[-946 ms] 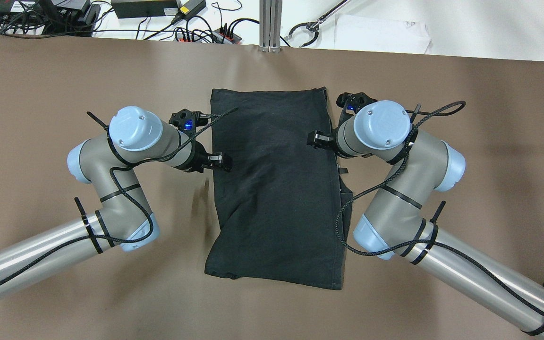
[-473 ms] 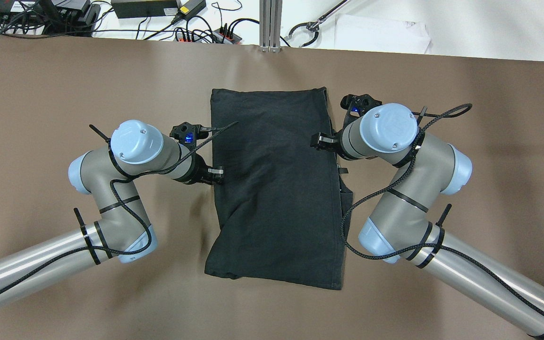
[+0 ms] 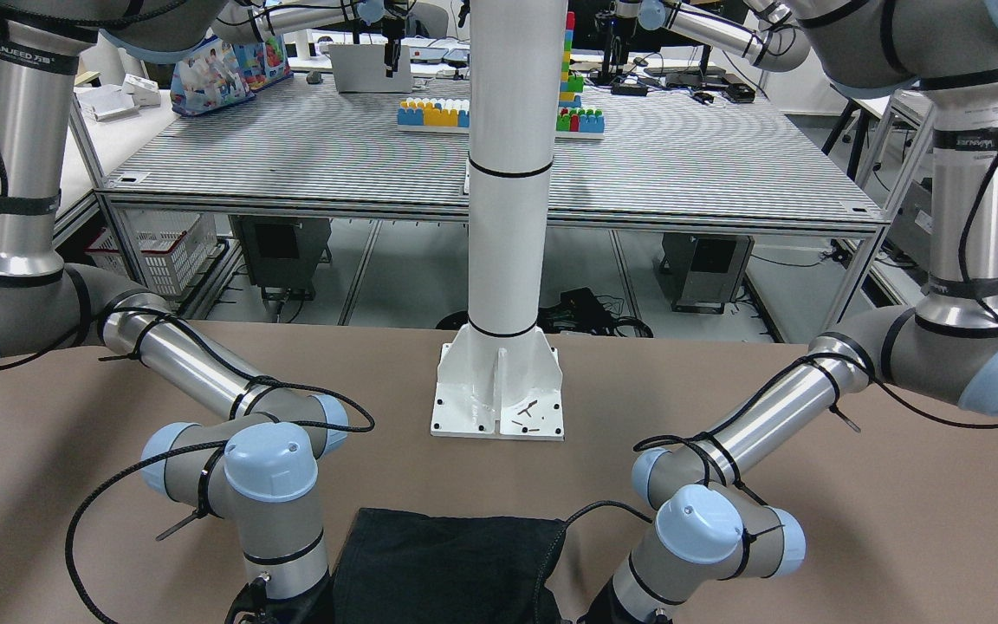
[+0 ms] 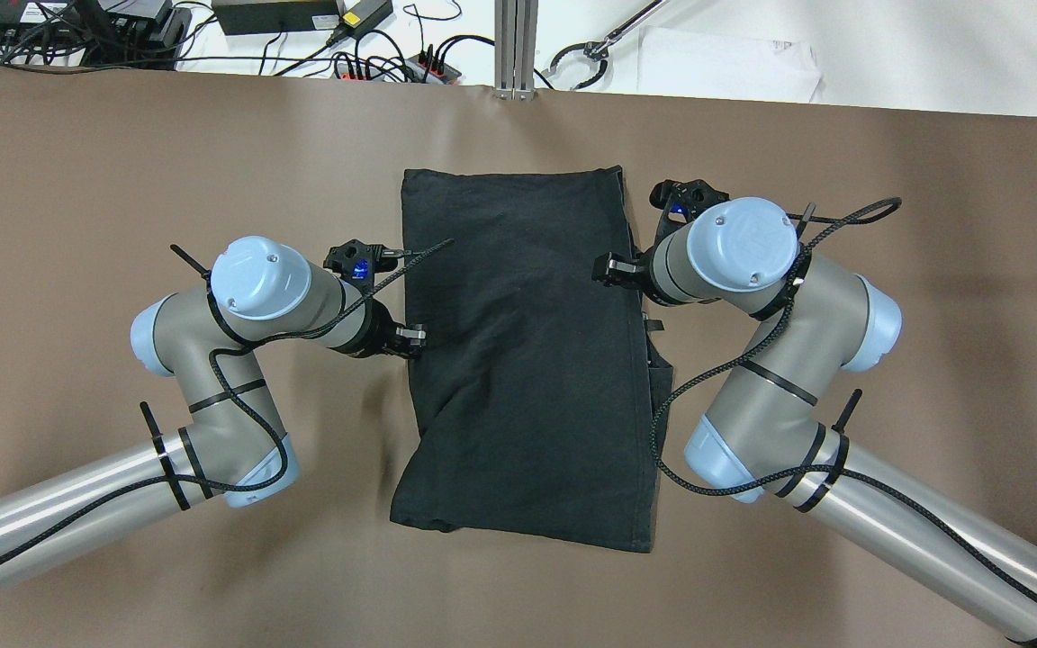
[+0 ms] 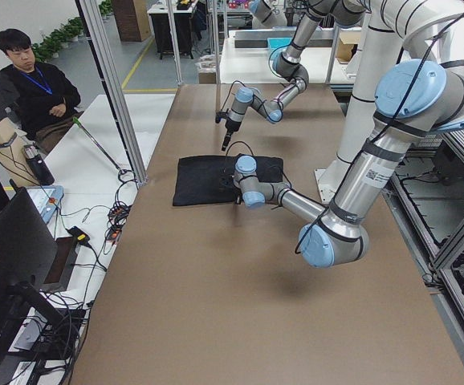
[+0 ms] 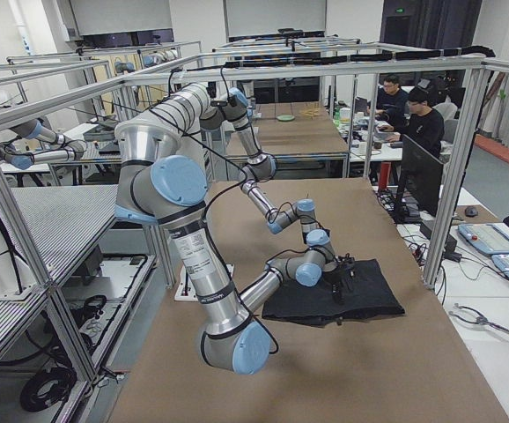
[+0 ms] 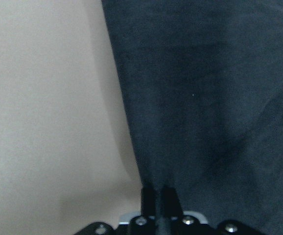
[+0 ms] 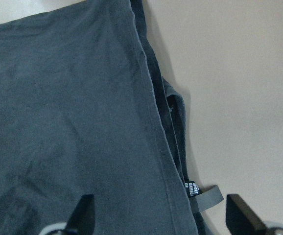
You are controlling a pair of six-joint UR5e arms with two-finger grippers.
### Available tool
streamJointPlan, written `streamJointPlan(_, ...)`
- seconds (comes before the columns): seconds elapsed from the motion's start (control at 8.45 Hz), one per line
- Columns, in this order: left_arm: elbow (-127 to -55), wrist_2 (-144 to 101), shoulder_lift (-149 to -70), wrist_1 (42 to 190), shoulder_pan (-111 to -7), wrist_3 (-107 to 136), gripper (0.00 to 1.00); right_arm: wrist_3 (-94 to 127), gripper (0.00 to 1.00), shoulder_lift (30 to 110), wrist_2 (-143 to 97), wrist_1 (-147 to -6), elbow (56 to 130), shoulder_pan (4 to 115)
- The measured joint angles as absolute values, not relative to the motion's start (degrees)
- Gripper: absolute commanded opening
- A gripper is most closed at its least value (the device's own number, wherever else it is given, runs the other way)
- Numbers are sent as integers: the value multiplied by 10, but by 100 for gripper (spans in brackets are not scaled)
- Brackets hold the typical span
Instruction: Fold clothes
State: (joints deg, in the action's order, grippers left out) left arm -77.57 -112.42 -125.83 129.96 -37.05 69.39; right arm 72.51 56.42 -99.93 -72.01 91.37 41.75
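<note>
Brown table (image 4: pixel 167 144) is lying bare beyond the black cloth (image 4: pixel 527 360). The white pillar (image 3: pixel 506 217), left arm (image 4: pixel 257 288) and right arm (image 4: pixel 743 247) are standing near it.

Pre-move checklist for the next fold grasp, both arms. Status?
1. Left gripper closed: ok, fingers together at the black cloth's left edge.
2. Left gripper actually pinching the hem: cannot tell.
3. Right gripper open: ok, jaws wide, the cloth's right edge between them in the wrist view.
4. Right gripper holding cloth: not ok, nothing is gripped.
5. Cloth lying neat: not ok. The left edge kinks outward near the robot, and under-layers and a grey tag loop stick out on the right.
</note>
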Motion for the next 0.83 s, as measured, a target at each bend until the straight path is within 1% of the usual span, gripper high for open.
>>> streamJointPlan(0.24,-785,-1127,-1250,1308,-374,694,0,725,94,565,-999,-721,915,417)
streamJointPlan(0.47,-813,-1141,-1219,1312,-392,686,0,725,94,565,-999,-722,916,417)
streamJointPlan(0.71,-822,-1158,-1199,1313,-413,664,0,725,94,567,-999,-722,916,417)
streamJointPlan(0.83,-824,-1160,-1194,1313,-419,657,76,725,94,568,-999,-721,916,417)
